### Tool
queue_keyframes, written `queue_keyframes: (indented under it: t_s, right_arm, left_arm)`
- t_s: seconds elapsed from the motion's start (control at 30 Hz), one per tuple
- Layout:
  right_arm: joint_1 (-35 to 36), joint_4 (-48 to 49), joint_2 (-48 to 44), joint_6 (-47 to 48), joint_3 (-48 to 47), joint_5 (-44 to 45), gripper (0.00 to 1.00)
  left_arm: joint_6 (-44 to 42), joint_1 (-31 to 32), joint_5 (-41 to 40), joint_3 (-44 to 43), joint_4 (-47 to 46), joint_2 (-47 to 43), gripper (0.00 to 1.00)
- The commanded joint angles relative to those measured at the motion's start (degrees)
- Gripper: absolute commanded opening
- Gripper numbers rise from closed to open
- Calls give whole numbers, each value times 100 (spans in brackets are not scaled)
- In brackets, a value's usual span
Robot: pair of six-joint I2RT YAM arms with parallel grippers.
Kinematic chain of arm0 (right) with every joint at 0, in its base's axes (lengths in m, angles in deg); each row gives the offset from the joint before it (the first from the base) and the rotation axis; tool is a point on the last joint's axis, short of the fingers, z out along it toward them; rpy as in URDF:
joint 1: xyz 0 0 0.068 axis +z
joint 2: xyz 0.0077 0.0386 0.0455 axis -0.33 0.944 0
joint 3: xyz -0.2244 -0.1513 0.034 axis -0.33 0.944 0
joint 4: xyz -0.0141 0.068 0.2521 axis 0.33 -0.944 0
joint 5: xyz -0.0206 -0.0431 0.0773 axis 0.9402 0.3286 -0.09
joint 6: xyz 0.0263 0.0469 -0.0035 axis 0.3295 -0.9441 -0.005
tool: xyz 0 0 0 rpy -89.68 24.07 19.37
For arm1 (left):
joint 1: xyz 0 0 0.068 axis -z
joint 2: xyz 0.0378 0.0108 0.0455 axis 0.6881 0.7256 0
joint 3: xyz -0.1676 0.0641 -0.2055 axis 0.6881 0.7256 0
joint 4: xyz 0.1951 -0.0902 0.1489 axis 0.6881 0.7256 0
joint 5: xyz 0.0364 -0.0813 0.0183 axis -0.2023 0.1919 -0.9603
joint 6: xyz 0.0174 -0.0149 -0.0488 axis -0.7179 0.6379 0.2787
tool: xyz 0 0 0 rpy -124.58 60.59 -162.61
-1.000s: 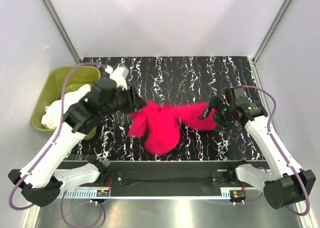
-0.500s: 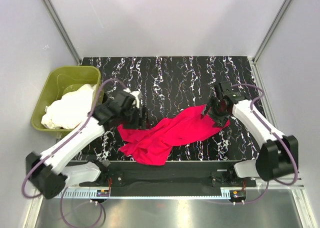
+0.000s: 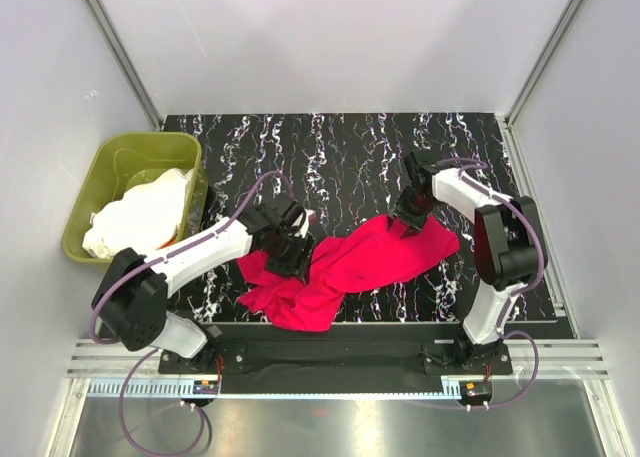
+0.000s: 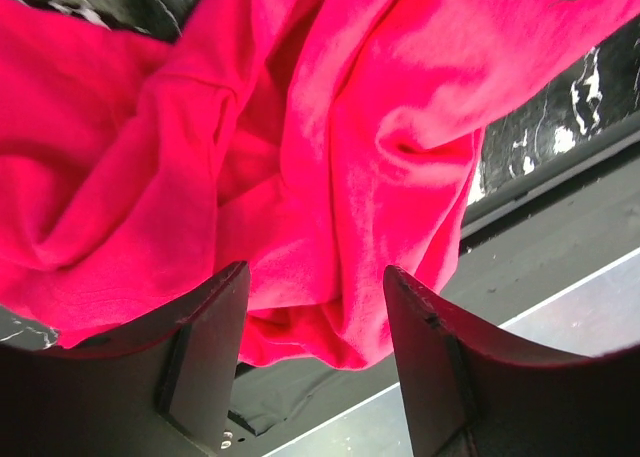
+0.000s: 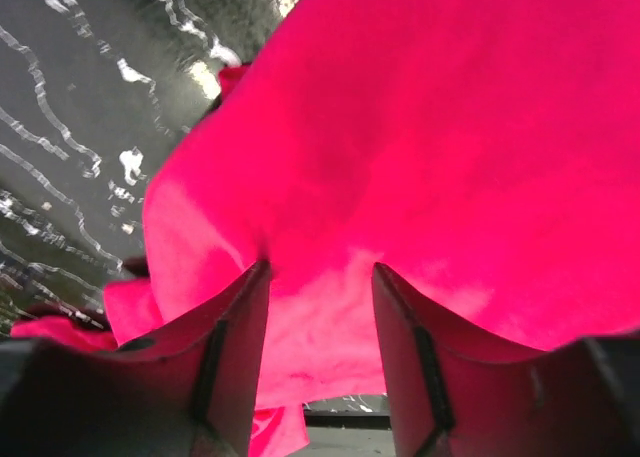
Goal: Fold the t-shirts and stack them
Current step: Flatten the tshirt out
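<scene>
The crimson-red t-shirt [image 3: 365, 262] lies crumpled on the black marbled table [image 3: 350, 152], spread from lower left to upper right. My left gripper [image 3: 293, 249] is down over its left part. In the left wrist view that gripper [image 4: 315, 292] is open, and folds of the red cloth [image 4: 330, 127] hang just past its tips. My right gripper [image 3: 410, 209] is at the shirt's upper right edge. Seen from the right wrist, it [image 5: 318, 282] stands open, with its fingers [image 5: 235, 357] on either side of a stretch of red cloth [image 5: 450, 127]. White t-shirts [image 3: 140, 212] lie bunched in the tub.
The olive-green tub [image 3: 120, 152] stands off the table's left edge, beside my left arm. Grey walls with metal corner posts close in the back and sides. The arm bases and a black rail [image 3: 340, 352] run along the near edge.
The red shirt has dropped from a raised bunch to lie flat across the table. Both grippers have moved inward and down onto it. The right jaws have narrowed.
</scene>
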Motion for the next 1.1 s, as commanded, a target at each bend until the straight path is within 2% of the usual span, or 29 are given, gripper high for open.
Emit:
queue_keyframes:
  t_s: [0.0,0.13,0.2,0.23,0.27,0.3,0.33,0.37,0.4,0.43,0.47,0.5,0.63,0.67,0.73,0.77,0.9,0.93,1.03,1.07]
  right_arm:
    - [5,175,205,-57,-327,-292,49]
    - [14,210,460,-22,-406,-292,47]
    - [5,202,513,22,-415,-266,37]
    - [5,193,548,39,-424,-257,33]
    - [5,158,548,57,-441,-239,22]
    - [5,97,540,66,-450,-222,18]
    - [5,61,487,83,-485,-169,16]
    - [5,35,435,127,-520,-125,14]
    - [5,-96,382,136,-564,-73,7]
    - [5,-176,251,162,-617,93,3]
    - [-13,-290,197,223,-774,191,0]
    - [5,-482,127,250,-871,418,0]
    - [-4,-897,-190,373,-1565,1148,0]
    - [-21,-1028,-199,391,-1949,1254,0]
    - [-30,-1151,-190,409,-2399,1483,0]
    - [-56,-1309,-164,443,-2906,1518,0]
    - [-127,-1837,90,531,-4428,1808,0]
    - [-136,-1951,135,566,-5058,1861,0]
    - [-145,-2364,127,681,-5923,2160,0]
    - [-145,-2417,48,698,-5952,2212,0]
  left_arm:
    - [-228,14,554,127,-203,60,61]
    - [-167,66,924,250,-371,122,68]
    - [-106,84,1074,320,-441,262,69]
    - [-97,102,1135,347,-459,376,65]
    - [-79,102,1197,399,-520,420,59]
    - [-53,110,1206,417,-529,447,50]
    - [-27,128,1197,443,-555,438,34]
    - [-9,128,1171,435,-564,421,25]
    - [-9,128,1127,391,-512,386,18]
    - [-26,137,996,313,-416,333,12]
    - [-105,128,499,42,-258,202,3]
    - [-140,128,207,-143,126,131,0]
    - [-351,84,-1541,-1373,1042,-141,0]
    - [-473,58,-2154,-1967,1323,-142,0]
    - [-588,-108,-2685,-2577,1544,-46,0]
    - [-711,-188,-3027,-3198,1719,16,0]
    - [-957,-601,-3574,-4660,1984,297,0]
    - [-1028,-680,-3671,-5167,2011,393,0]
    - [-1292,-716,-4180,-5838,2090,412,0]
    - [-1292,-716,-4251,-5849,2055,342,0]
